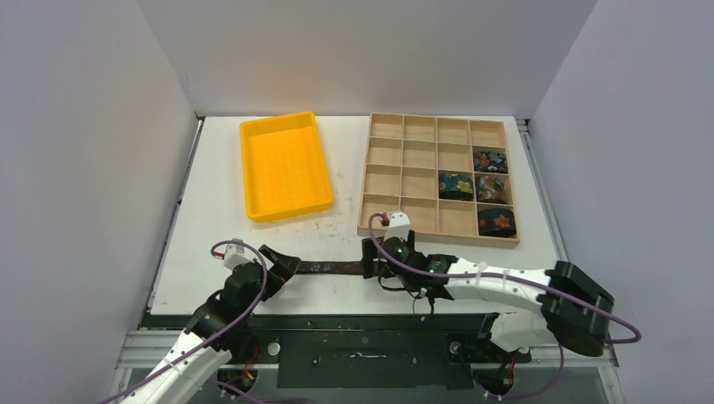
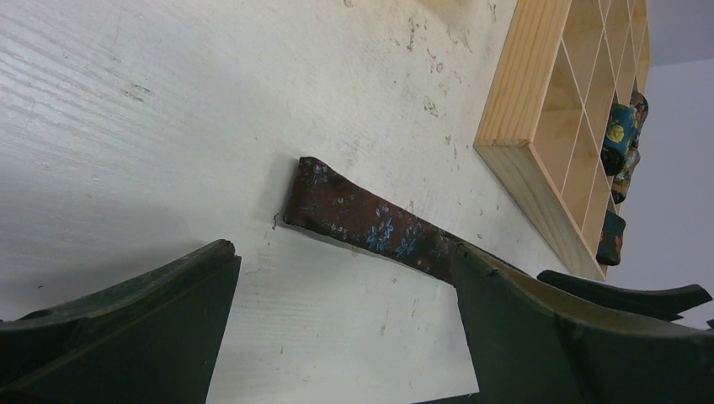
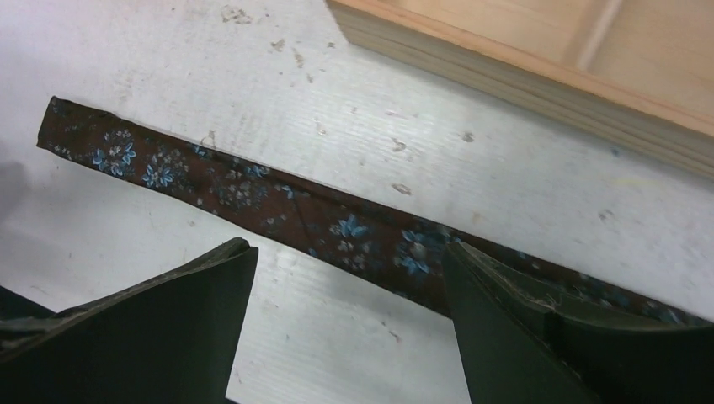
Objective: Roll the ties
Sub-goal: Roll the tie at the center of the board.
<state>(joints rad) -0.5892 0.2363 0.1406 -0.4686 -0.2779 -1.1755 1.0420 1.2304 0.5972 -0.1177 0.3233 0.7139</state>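
Now, top view: long brown tie (image 1: 333,268) lies flat on the tabletop (image 1: 210,210), near the wooden tray (image 1: 438,237).
Left wrist: left end effector (image 2: 341,252) wide open, holding nothing.
Right wrist: right end effector (image 3: 349,248) wide open, empty, over the tie.

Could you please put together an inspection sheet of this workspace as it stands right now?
Surface: white table, scuffed and marked in front of the tray.
Job's things: one flat tie, brown with blue flowers, lies unrolled between the arms; four rolled ties sit in separate cells on the right side of the wooden tray.
Clutter: yellow bin at back left.
Grippers: left gripper and right gripper are both open, low over the flat tie, holding nothing.
Cables: purple cables loop along both arms, off the tie.
Surroundings: plain walls on three sides.
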